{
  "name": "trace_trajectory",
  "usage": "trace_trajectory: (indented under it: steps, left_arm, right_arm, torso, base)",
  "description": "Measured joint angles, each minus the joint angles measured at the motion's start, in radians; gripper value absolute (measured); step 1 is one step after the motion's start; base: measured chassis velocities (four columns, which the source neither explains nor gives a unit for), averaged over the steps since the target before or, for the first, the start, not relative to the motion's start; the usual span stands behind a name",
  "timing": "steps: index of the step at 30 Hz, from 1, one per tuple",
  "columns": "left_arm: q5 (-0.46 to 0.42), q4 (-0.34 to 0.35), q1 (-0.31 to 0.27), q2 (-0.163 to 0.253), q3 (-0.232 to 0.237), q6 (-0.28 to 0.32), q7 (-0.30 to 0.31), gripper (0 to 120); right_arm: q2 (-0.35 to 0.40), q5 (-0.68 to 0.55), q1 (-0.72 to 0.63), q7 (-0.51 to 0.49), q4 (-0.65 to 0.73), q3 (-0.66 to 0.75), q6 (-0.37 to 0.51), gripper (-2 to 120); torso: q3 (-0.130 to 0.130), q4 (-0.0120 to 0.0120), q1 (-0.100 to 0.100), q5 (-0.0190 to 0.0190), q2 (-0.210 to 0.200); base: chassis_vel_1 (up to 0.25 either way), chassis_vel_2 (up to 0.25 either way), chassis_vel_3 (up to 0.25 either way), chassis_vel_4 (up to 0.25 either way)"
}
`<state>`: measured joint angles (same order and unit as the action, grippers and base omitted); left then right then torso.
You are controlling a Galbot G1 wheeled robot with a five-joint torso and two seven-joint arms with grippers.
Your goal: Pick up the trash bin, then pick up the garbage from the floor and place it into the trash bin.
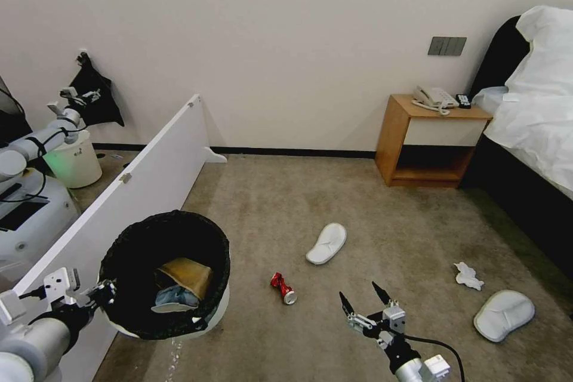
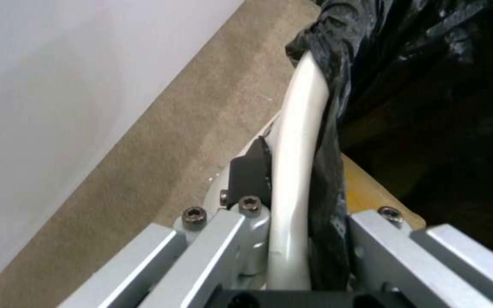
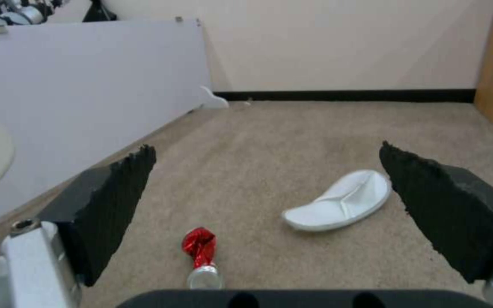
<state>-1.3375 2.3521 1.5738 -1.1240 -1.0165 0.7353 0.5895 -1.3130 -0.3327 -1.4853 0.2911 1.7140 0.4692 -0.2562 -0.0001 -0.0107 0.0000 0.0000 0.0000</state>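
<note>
On carpet, can lies lengthwise.

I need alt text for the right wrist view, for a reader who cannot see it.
The open right end effector hangs above the beige-brown carpet floor, its two black fingers framing a crushed red metal can and a white fabric slipper. A white board stands beside.

Between the spread black fingers of the right gripper, a crushed red can lies on the beige carpet near a white slipper, with a white panel and wall beyond.
</note>
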Motion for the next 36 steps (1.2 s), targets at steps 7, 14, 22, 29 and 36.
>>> trace_trajectory:
  steps: [7, 14, 22, 29, 36]
  left_arm:
    - [-0.005, 0.001, -0.001, 0.001, -0.001, 0.0, 0.002, 1]
    - [-0.007, 0.003, 0.001, 0.001, -0.004, 0.0, 0.002, 1]
    - [-0.008, 0.004, 0.0, 0.001, -0.002, 0.0, 0.002, 1]
    - [-0.008, 0.004, -0.005, 0.002, 0.004, 0.0, 0.005, 1]
    - [-0.008, 0.0, -0.01, 0.004, 0.007, 0.0, 0.006, 1]
  right_arm:
    - [0.0, 0.0, 0.002, 0.001, -0.004, -0.001, -0.001, 100]
    - [0.0, 0.0, 0.001, 0.002, -0.004, -0.002, -0.001, 100]
    - [0.0, 0.001, -0.004, 0.003, -0.001, -0.001, -0.001, 100]
    - [0.002, 0.001, -0.005, 0.002, 0.0, 0.0, -0.002, 100]
    - [0.007, 0.002, -0.002, 0.002, -0.009, -0.006, -0.003, 100]
  torso:
    - [0.0, 0.0, 0.0, 0.0, 0.0]
    - [0.0, -0.0001, 0.0, 0.0, 0.0]
    - [0.0, 0.0, 0.0, 0.0, 0.0]
    - [0.0, -0.0001, 0.0, 0.0, 0.0]
    - [0.0, 0.0, 0.0, 0.0, 0.0]
  base:
    - [-0.064, 0.068, 0.069, -0.07]
    - [-0.093, 0.08, 0.102, -0.088]
    - [-0.062, 0.069, 0.06, -0.051]
    - [-0.075, 0.077, 0.074, -0.081]
    - [-0.064, 0.072, 0.067, -0.076]
